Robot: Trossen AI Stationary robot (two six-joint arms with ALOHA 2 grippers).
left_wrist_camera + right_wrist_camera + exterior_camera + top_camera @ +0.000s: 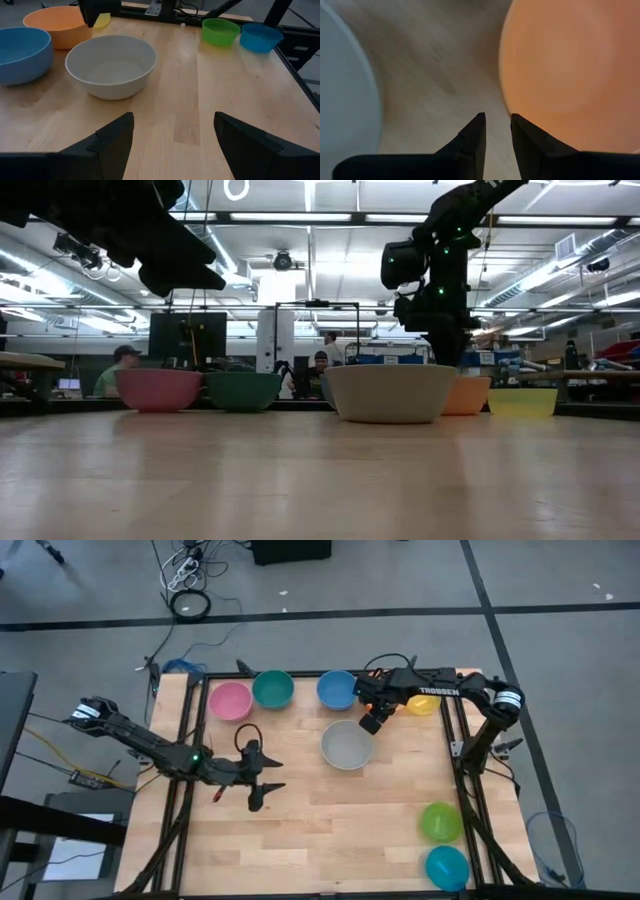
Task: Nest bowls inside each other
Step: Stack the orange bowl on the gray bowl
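The right arm, lettered TROSSEN in white, hangs its tool [496, 131] with fingers slightly parted and empty between the upright grey-white bowl [347, 745] and orange bowl [570, 70] near the worktop's [330, 830] far edge, while the left tool [172, 137] gapes wide, empty, facing them.

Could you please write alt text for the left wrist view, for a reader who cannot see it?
A grey-white bowl sits upright on the wooden table, just beyond the open left gripper. A blue bowl and an orange bowl stand beside it, and a lime green bowl and a cyan bowl farther off.
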